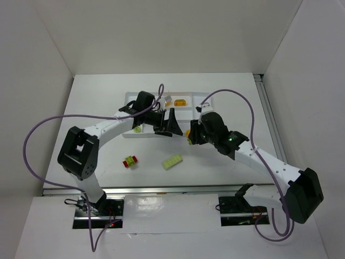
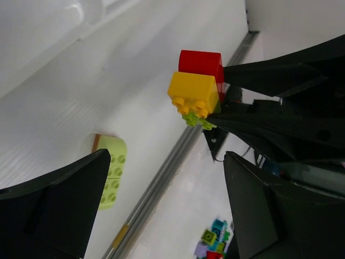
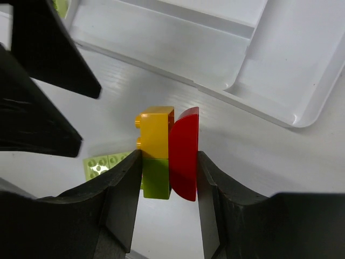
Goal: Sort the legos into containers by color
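Note:
My right gripper [image 3: 168, 162] is shut on a lego stack [image 3: 167, 151] of a yellow, a green and a rounded red brick, held above the table just in front of the white tray [image 3: 269, 70]. The stack also shows in the left wrist view [image 2: 197, 89] and in the top view [image 1: 190, 135]. My left gripper [image 1: 171, 123] is open and empty, its fingers [image 2: 54, 205] facing the stack close by. A flat light green brick [image 1: 173, 161] and a small red-yellow-green stack [image 1: 130, 161] lie on the table. A yellow brick [image 1: 180, 102] and a green brick [image 1: 138, 129] lie in tray compartments.
The tray [image 1: 186, 110] sits at mid-table behind both grippers. A metal rail [image 2: 156, 186] runs along the table's front edge, with loose coloured bricks [image 2: 213, 243] beyond it. White walls close in the sides.

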### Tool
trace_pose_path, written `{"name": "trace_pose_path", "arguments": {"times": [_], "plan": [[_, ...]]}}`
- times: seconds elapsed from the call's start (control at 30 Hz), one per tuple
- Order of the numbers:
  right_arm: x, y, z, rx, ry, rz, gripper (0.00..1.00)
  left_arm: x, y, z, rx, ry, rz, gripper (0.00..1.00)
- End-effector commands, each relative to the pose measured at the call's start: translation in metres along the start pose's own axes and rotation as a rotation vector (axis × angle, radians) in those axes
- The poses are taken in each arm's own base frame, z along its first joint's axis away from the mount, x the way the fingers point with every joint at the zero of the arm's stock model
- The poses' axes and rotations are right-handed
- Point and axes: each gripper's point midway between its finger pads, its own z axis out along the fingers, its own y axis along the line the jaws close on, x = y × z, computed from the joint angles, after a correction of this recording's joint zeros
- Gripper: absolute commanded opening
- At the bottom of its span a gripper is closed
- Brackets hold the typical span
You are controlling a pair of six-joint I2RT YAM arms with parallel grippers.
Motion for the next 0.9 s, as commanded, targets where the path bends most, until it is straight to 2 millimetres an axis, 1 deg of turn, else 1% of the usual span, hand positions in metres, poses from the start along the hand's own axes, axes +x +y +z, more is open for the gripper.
{"name": "trace_pose_path", "arguments": {"times": [0.0,0.03,0.07,0.17,0.2,0.23,0.3,0.33,0.43,0.47,0.53,0.57,0.6,0.63,0.7,0.73,0.77,0.8,0.87], "plan": [[-0.001,-0.004,-0.01,-0.002,-0.008,0.0,0.41,-0.004,-0.03,0.015,0.18,0.05,0.02,0.97],[-0.007,-0.003,-0.013,-0.008,-0.025,0.002,0.41,-0.005,-0.032,0.017,0.2,0.051,0.015,0.97],[-0.007,-0.001,-0.013,-0.016,-0.022,0.002,0.41,-0.007,-0.037,0.02,0.226,0.047,0.03,0.97],[-0.006,0.001,-0.013,-0.027,-0.019,0.002,0.41,-0.006,-0.034,0.027,0.245,0.064,-0.003,0.97],[-0.006,0.0,-0.013,-0.027,-0.019,-0.007,0.41,-0.01,-0.037,0.027,0.255,0.05,0.001,0.97],[-0.006,0.0,-0.013,-0.027,-0.019,-0.007,0.41,-0.009,-0.034,0.029,0.252,0.055,-0.006,0.97],[-0.006,0.0,-0.013,-0.027,-0.019,-0.007,0.41,-0.012,-0.039,0.028,0.27,0.053,-0.016,0.97],[-0.01,0.002,-0.014,-0.029,-0.027,-0.006,0.41,-0.015,-0.041,0.028,0.28,0.039,0.004,0.97],[-0.009,0.003,-0.014,-0.038,-0.025,-0.006,0.41,-0.022,-0.047,0.027,0.295,0.021,0.005,0.97],[-0.009,0.003,-0.014,-0.038,-0.025,-0.006,0.41,-0.021,-0.043,0.03,0.29,0.028,-0.004,0.97],[-0.009,0.005,-0.015,-0.047,-0.022,-0.007,0.41,-0.026,-0.045,0.03,0.29,0.026,0.005,0.96],[-0.009,0.005,-0.015,-0.047,-0.022,-0.007,0.41,-0.022,-0.043,0.036,0.288,0.041,-0.002,0.94],[-0.013,0.006,-0.016,-0.05,-0.03,-0.006,0.41,-0.023,-0.045,0.035,0.288,0.042,-0.003,0.9],[-0.013,0.006,-0.016,-0.05,-0.03,-0.006,0.41,-0.024,-0.043,0.038,0.289,0.041,-0.001,0.88],[-0.013,0.006,-0.016,-0.05,-0.03,-0.006,0.41,-0.025,-0.044,0.037,0.293,0.038,-0.012,0.88],[-0.015,0.006,-0.017,-0.05,-0.031,-0.015,0.41,-0.022,-0.048,0.04,0.296,0.047,-0.008,0.88],[-0.012,0.007,-0.015,-0.056,-0.019,-0.016,0.41,-0.021,-0.045,0.042,0.293,0.052,-0.015,0.88],[-0.012,0.007,-0.015,-0.056,-0.019,-0.016,0.41,-0.023,-0.046,0.041,0.293,0.051,-0.003,0.88],[-0.012,0.009,-0.015,-0.066,-0.016,-0.016,0.41,-0.02,-0.047,0.045,0.29,0.065,0.0,0.88]]}}
